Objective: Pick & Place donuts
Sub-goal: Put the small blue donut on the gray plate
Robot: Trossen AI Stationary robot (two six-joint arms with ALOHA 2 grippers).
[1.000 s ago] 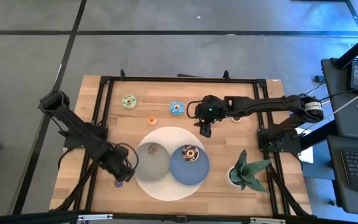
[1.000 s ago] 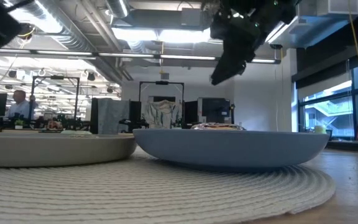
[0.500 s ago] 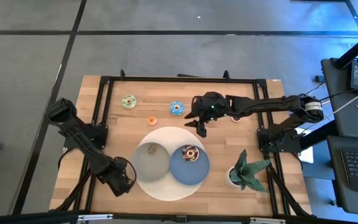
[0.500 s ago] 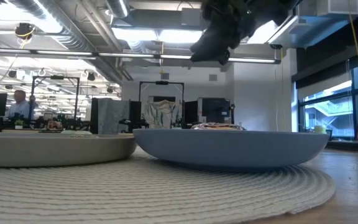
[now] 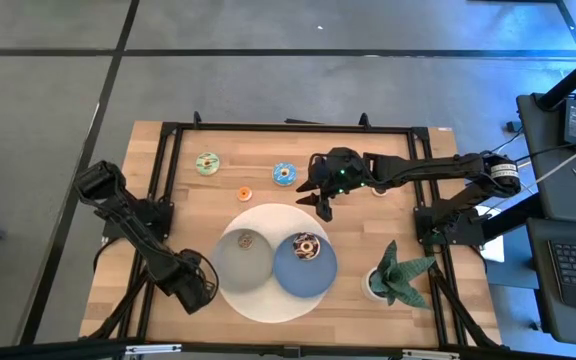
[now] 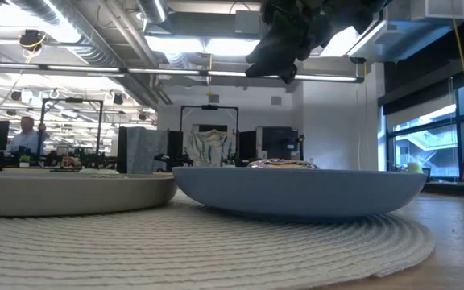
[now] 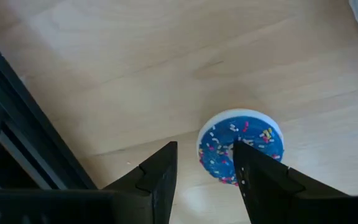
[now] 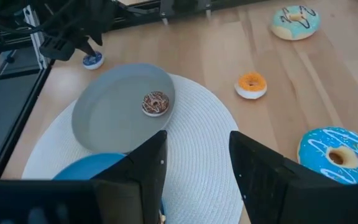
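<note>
Nearest, just off the near-left rim of the white mat (image 5: 268, 300), the left tool (image 7: 204, 152) hangs with its fingers spread over a tiny sprinkled donut (image 7: 241, 146), which lies flat on the bare tabletop (image 5: 358, 310). One finger overlaps the donut, so the tool looks set to drop and pinch it but grips nothing yet. The black frame rail (image 7: 17, 124) runs close on the side away from the mat. That leaves the mat side as the freer way out.

On the mat sit a grey plate (image 5: 230, 268) holding a brown donut (image 5: 246, 240) and a blue plate (image 5: 318, 275) holding a chocolate donut (image 5: 306, 246), apparently the drop spots. Both plates have spare floor.

Over the mat's far edge the right tool (image 5: 322, 207) hovers, spread and empty, probably choosing its next pick. Beyond the mat, well spaced on open wood, lie an orange donut (image 5: 245, 193), a blue donut (image 5: 286, 174) and a yellow-green donut (image 5: 207, 163). The blue one is closest to that tool.
</note>
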